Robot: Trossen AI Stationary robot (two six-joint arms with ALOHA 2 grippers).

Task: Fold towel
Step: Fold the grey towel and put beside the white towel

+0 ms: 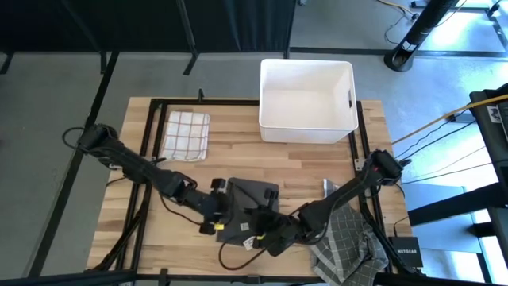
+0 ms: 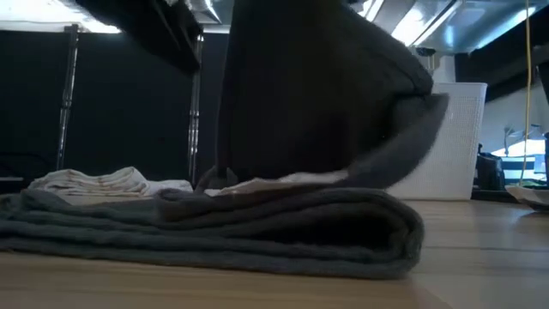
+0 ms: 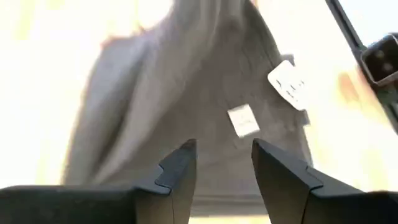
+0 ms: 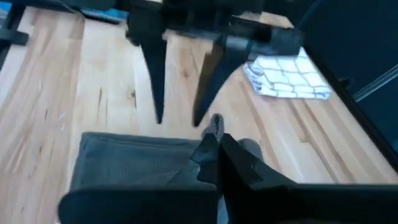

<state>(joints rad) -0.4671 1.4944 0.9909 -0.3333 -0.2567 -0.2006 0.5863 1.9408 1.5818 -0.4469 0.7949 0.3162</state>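
A dark grey towel (image 1: 252, 199) lies folded on the wooden table near its front edge; the low view shows its thick folded edge (image 2: 377, 232), with a flap (image 2: 403, 129) rising from it. My left gripper (image 3: 224, 155) hangs open just above the towel, its two fingers pointing down with nothing between them (image 4: 177, 118). My right gripper (image 4: 217, 138) is shut high over the middle of the towel. My right gripper pinches a small bit of the dark grey towel's edge (image 4: 216, 123) between its two fingertips. Whether that is one layer or several does not show. The fingers slant down from the table's right. That bit is raised with a large flap of the towel, while the folded layers beneath lie on the table.
A folded white checked towel (image 1: 186, 133) lies at the far left. A white bin (image 1: 306, 99) stands at the far edge. Crumpled grey checked cloths (image 1: 345, 242) lie at the front right corner. Bare wood (image 1: 317, 163) lies between the bin and the towel.
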